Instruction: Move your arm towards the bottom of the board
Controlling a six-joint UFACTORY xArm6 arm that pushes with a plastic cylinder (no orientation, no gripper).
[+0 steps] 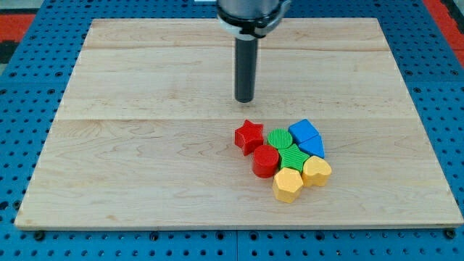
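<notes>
My tip rests on the wooden board near the middle, slightly toward the view's top. It stands apart from a tight cluster of blocks below it. The nearest is a red star, just below the tip. A red cylinder sits below the star. Two green blocks, one round and one star-shaped, lie to the right of the red ones. Two blue blocks sit at the cluster's right. A yellow hexagon and a yellow heart lie at the cluster's bottom.
The board lies on a blue pegboard surface that rings it on all sides. Red patches show at the top corners.
</notes>
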